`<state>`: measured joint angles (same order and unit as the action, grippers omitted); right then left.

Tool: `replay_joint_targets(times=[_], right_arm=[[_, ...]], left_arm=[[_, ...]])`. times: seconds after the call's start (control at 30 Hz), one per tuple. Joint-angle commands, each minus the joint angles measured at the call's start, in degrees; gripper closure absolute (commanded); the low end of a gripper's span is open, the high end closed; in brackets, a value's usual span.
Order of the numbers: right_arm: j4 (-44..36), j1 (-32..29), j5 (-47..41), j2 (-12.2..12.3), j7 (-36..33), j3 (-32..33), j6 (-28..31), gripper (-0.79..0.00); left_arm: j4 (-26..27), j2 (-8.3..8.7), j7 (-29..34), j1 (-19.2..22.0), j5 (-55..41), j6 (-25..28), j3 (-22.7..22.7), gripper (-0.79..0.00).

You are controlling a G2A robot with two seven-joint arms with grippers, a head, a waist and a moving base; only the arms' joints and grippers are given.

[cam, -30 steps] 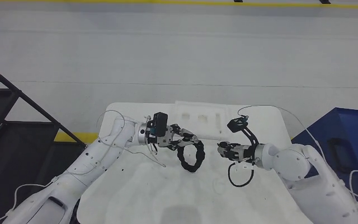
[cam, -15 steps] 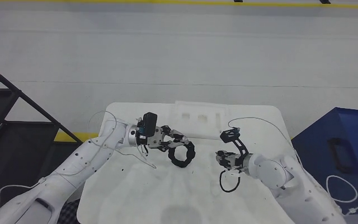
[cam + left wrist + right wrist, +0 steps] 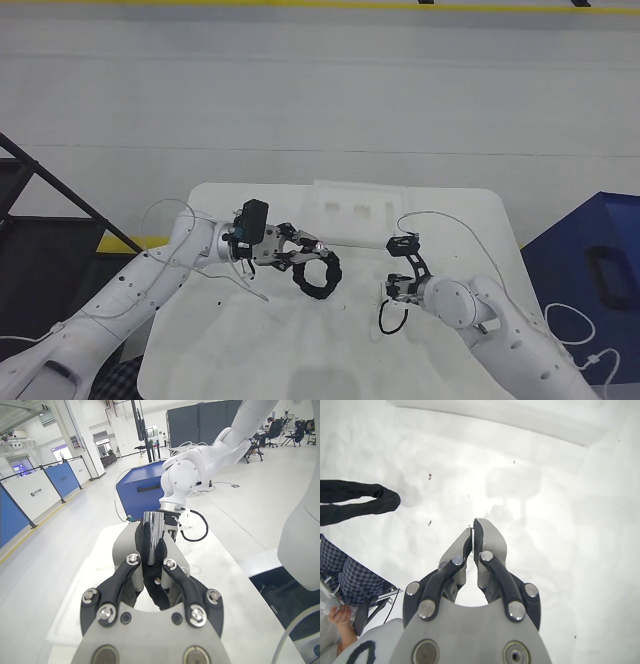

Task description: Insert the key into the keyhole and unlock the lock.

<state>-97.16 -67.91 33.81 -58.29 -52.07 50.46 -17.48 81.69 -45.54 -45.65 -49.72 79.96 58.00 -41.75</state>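
The white counter (image 3: pixel 250 350) is biggest. Over it, the left tool (image 3: pixel 150 540) squeezes the lock (image 3: pixel 153 525), a shiny tube with a black loop. Near it, the right tool (image 3: pixel 473 525) is pinched closed. I cannot tell if anything sits between its tips.

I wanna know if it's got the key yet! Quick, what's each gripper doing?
Left gripper: fingers closed on the lock.
Right gripper: fingers closed; cannot tell if they hold anything.
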Motion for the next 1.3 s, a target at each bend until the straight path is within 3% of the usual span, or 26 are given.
replay_joint_targets(times=[0.0, 0.1, 0.2, 0.47, 0.53, 0.9, 1.27], right_arm=[[1.49, 1.03, -0.73, -0.4, 0.32, -0.35, 0.09, -0.083], [2.24, 1.57, -1.71, -0.72, 0.39, -0.48, 1.17, -0.092], [1.48, 1.31, -1.41, -0.53, -1.24, -0.48, 5.37, -0.139], [-2.0, -0.37, 0.28, -0.05, -2.74, -0.47, 13.71, -0.172], [-1.82, -0.21, 1.34, -0.17, -2.4, -1.09, 14.91, -0.212], [1.75, 3.72, 7.01, -2.55, -0.87, -8.3, 17.3, -0.234], [6.69, 6.85, 9.86, -5.18, 0.17, -12.68, 14.14, -0.268]], left_arm=[[0.49, 0.27, 0.24, -0.17, -0.17, 0.0, -0.1, 0.0], [0.98, 0.57, 0.52, -0.28, -0.41, 0.0, -0.15, 0.0], [1.33, 0.81, 0.79, -0.28, -0.54, 0.0, -0.09, 0.0], [1.14, 1.66, 1.32, -0.49, -0.66, 0.0, -0.91, 0.0], [0.91, 2.06, 1.28, -0.57, -0.74, 0.0, -1.48, 0.0], [1.29, 5.24, 0.91, -2.83, -1.61, 0.0, -5.03, 0.0], [3.46, 7.51, 1.22, -5.98, -2.87, 0.0, -8.71, 0.0]])
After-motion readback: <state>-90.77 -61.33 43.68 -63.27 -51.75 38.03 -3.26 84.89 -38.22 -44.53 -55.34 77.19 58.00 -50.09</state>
